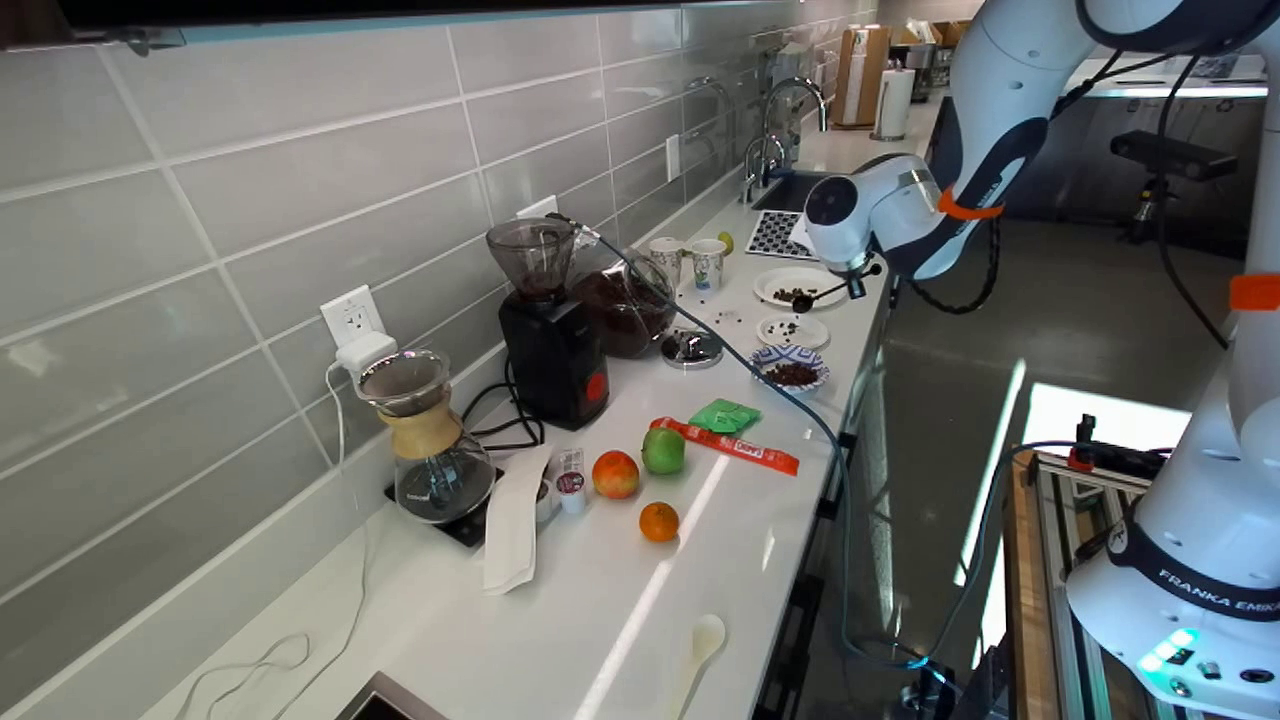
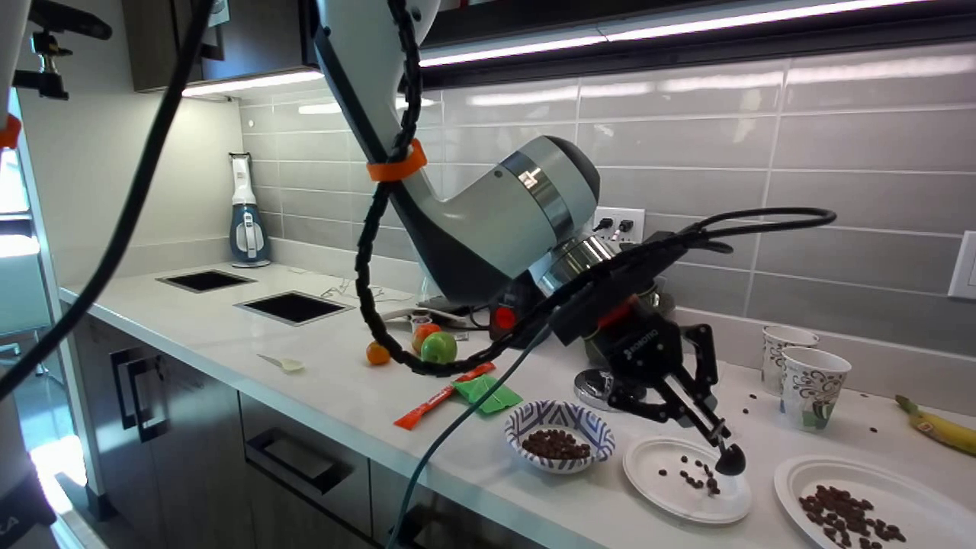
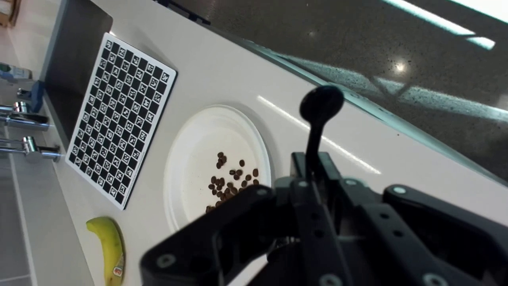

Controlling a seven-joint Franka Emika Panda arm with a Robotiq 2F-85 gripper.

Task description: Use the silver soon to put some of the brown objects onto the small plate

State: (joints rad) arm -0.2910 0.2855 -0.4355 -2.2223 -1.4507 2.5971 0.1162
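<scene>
The small plate (image 2: 665, 503) is white and round, with several brown objects (image 2: 694, 482) scattered on it. More brown objects (image 2: 846, 515) lie on the larger white plate, and others fill the bottom of a blue-patterned bowl. In the wrist view only the larger plate (image 3: 190, 159) shows clearly. My gripper (image 3: 313, 163) is shut on the handle of the spoon (image 3: 321, 104), which looks dark in this light. In an exterior view the spoon's bowl (image 2: 730, 460) hangs over or near the small plate's edge beside the larger plate. Whether it carries anything, I cannot tell.
The patterned bowl (image 2: 557, 415) stands beside the small plate. Two paper cups (image 2: 813, 389) and a banana (image 2: 945, 431) are toward the wall. A checkered board (image 3: 121, 121) lies near the sink. A black grinder (image 1: 553, 350) stands at the wall; a cable crosses the counter.
</scene>
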